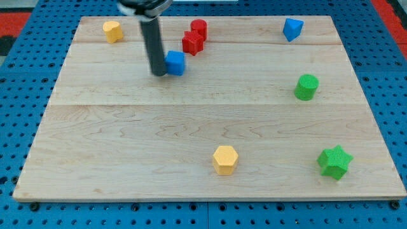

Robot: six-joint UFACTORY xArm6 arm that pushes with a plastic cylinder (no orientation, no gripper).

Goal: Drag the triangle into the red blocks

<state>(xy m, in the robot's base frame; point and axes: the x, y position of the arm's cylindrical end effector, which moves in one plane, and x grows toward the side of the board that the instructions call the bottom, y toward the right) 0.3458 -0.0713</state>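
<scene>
Yellow blocks (112, 30) (225, 159), green cylinder (306, 87) and green star (334, 161) dot the wooden board (127, 140).

Bright, even overhead light falls on the pale tabletop (191, 140) with no glare, blocks casting only faint soft shadows, while the dark rod (152, 44) at the upper left of the frame looks slightly motion-blurred.

You're looking at a pale, light-grained wooden board (191, 140) made of joined planks — faint seams run across it from the view's left to the view's right. Around it lies a blue perforated pegboard surface (25, 83), and a red patch (16, 19) shows in the upper corners — the light is even and soft.
</scene>
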